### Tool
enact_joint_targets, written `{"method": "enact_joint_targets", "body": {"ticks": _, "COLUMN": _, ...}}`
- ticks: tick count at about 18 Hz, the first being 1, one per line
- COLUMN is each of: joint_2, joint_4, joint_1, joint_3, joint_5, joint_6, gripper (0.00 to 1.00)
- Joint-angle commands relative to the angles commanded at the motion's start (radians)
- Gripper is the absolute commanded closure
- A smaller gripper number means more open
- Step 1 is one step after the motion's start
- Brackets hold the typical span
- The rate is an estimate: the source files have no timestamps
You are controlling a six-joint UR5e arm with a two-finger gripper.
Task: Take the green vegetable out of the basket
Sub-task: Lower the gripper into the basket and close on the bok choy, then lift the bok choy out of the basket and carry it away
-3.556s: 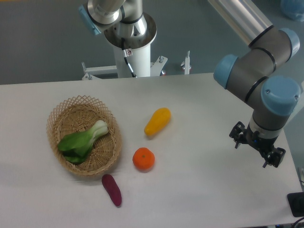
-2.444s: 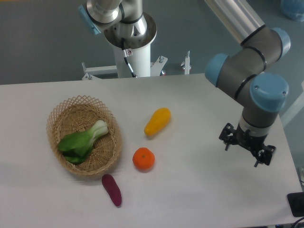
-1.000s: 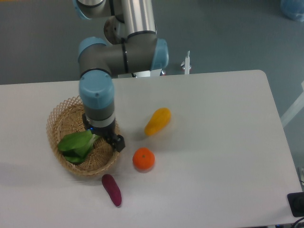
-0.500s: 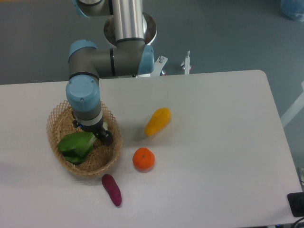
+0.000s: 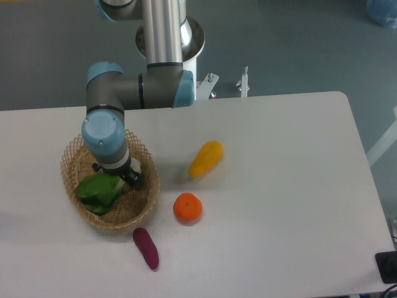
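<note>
The bok choy (image 5: 96, 192) lies in the wicker basket (image 5: 141, 208) at the table's left; its dark-green leaves show, its pale stalk end is mostly hidden under my wrist. My gripper (image 5: 116, 176) is down inside the basket over the stalk end. One dark finger (image 5: 134, 179) shows at the right of the stalk; the other shows partly at the left of the wrist. The jaws are open, not yet shut on the stalk.
A yellow elongated vegetable (image 5: 205, 158) lies right of the basket. An orange (image 5: 187, 208) sits just off the basket's right rim. A purple vegetable (image 5: 146, 248) lies in front of the basket. The arm's base column (image 5: 162, 37) stands behind.
The arm swung from the table's right side across to the basket and came down over the bok choy's stalk. In the last half second it shifted slightly left and lower.
</note>
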Motion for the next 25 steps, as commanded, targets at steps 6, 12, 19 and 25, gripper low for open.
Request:
{"method": "enact_joint_targets", "body": {"ticks": 6, "joint_2": 0.002, "joint_4": 0.000, "joint_1": 0.000, "joint_3": 0.002, "joint_5": -0.002, "joint_6": -0.005, "gripper": 0.78}}
{"method": "enact_joint_targets", "body": {"ticks": 12, "joint_2": 0.050, "joint_4": -0.008, "joint_1": 0.012, "joint_3": 0.032, "joint_5": -0.012, "joint_6": 0.008, "gripper": 1.00}}
{"method": "enact_joint_targets", "body": {"ticks": 19, "joint_2": 0.100, "joint_4": -0.020, "joint_1": 0.100, "joint_3": 0.115, "joint_5": -0.014, "joint_6": 0.021, "gripper": 1.00}}
{"method": "enact_joint_targets", "body": {"ticks": 25, "joint_2": 0.100, "joint_4": -0.018, "joint_1": 0.188, "joint_3": 0.153, "joint_5": -0.014, "joint_6": 0.096, "gripper": 1.00}}
